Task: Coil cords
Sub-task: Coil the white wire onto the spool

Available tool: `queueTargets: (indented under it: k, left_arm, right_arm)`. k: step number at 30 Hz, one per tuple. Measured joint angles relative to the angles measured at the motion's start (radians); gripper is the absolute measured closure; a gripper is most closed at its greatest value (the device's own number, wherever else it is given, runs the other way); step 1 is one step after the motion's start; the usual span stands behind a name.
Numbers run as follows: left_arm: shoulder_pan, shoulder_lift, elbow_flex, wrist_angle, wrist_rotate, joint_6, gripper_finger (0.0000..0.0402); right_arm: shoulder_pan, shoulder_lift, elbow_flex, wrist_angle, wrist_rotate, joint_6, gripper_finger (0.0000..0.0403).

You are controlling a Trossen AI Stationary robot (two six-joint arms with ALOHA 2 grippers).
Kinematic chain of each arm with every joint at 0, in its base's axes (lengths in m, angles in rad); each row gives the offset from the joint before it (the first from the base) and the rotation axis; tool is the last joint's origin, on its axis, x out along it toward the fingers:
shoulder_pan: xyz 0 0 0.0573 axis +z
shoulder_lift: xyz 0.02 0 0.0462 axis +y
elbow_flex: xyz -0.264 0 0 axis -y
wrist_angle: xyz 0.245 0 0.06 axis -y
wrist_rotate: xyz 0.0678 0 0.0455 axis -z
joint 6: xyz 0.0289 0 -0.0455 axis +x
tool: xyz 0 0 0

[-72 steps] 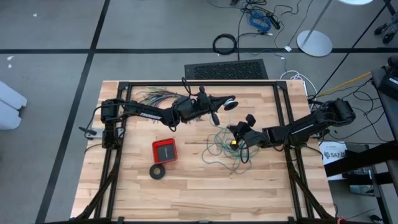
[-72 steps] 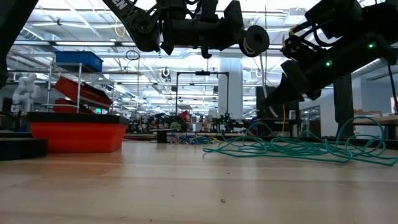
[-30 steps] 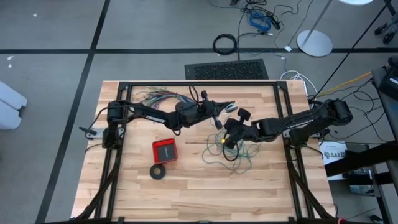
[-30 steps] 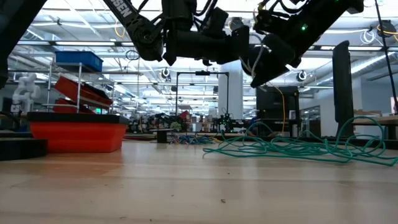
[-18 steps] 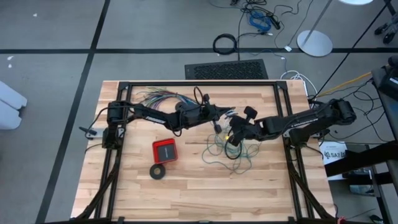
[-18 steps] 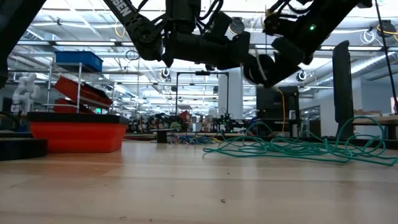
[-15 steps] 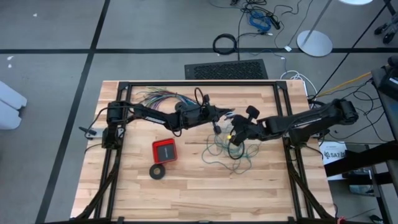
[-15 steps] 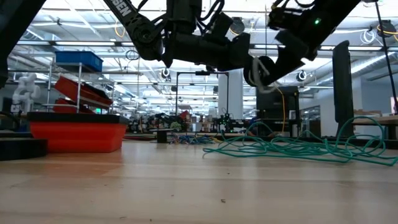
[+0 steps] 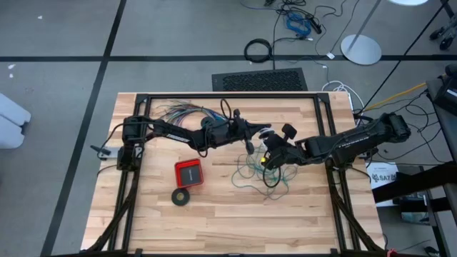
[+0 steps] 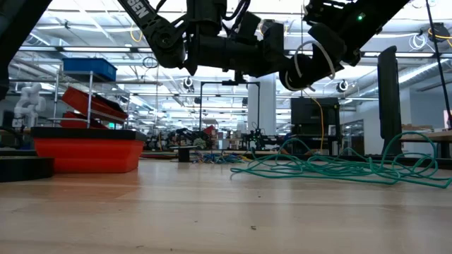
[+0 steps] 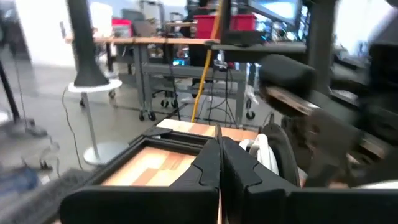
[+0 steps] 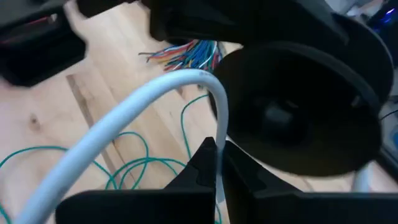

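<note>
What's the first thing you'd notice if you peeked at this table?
Two dark robot arms meet above the middle of the table, the left gripper and right gripper both shut, with a white cord looping between them. Right below lies a loose tangle of teal-green wire, and a red box sits nearer the left.

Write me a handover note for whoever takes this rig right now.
Left gripper: shut, raised mid-table beside the right one.
Right gripper: shut on the thin white cord, held above the table with its small black round piece.
Long thin teal-green wire: loose tangle on the wooden table, untouched.
Done: white cord lifted.
Left: coil both cords.
</note>
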Motion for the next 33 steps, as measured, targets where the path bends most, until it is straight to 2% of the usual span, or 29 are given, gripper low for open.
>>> queueTargets:
  k: [5, 9, 19, 23, 27, 33]
  left_arm:
    - [0.018, 0.0, 0.0, 0.023, -0.02, -0.186, 0.0401]
    - [0.028, 0.0, 0.0, 0.081, 0.01, -0.257, 0.0401]
    - [0.03, -0.002, 0.0, 0.279, 0.032, -0.367, 0.0401]
    - [0.03, -0.001, 0.0, 0.338, 0.0, -0.381, 0.0401]
    - [0.03, -0.002, 0.0, 0.37, -0.011, -0.34, 0.0401]
    - [0.023, -0.002, 0.0, 0.386, 0.074, -0.246, 0.0396]
  right_arm:
    - [0.051, -0.001, 0.0, -0.006, 0.112, 0.008, 0.0403]
    - [0.071, -0.001, 0.0, -0.004, 0.121, 0.008, 0.0403]
    - [0.156, 0.023, 0.0, 0.085, 0.347, -0.033, 0.0402]
    - [0.166, 0.062, 0.0, 0.164, 0.371, -0.064, 0.0402]
    - [0.165, 0.117, 0.0, 0.261, 0.345, -0.114, 0.0402]
    - [0.169, 0.183, 0.0, 0.436, 0.313, -0.27, 0.0402]
